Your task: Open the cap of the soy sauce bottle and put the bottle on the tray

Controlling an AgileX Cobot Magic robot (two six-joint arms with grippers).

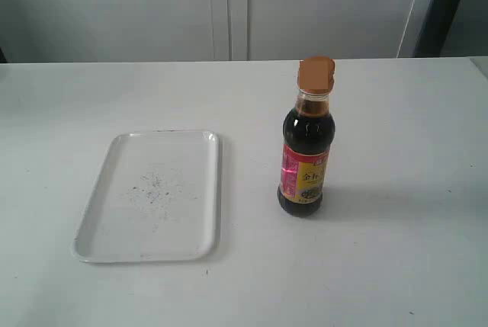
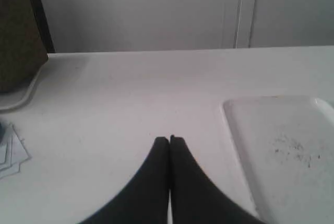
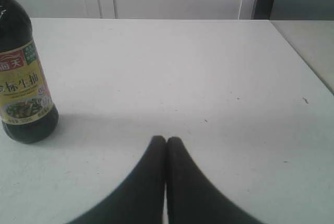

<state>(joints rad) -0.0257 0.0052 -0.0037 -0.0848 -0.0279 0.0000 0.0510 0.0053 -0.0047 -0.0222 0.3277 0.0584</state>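
The soy sauce bottle (image 1: 305, 161) is standing upright on the white table (image 1: 396, 251), right of centre in the exterior view. Its label is facing the near side, and dark liquid is filling it up to the shoulders. The cap (image 1: 316, 73) is sitting on the neck, orange-brown; whether the flip lid is seated fully cannot be told from these views.

The tray (image 1: 110, 224) is lying flat on the table to the left of the bottle, apart from it, with a strip of bare table between them. Dark specks are showing in the tray's middle. Nothing is resting on it.

Neither arm is showing in the exterior view. In the left wrist view, the left gripper (image 2: 169, 139) is hovering above bare table with its dark fingers pressed together, tips touching, holding nothing; the tray's corner is lying just beside it. A dark object (image 2: 18, 31) and some papers (image 2: 10, 151) are sitting at the table's left edge.

In the right wrist view, the right gripper (image 3: 166, 139) is likewise closed tip to tip and empty, with the bottle standing well apart from it.
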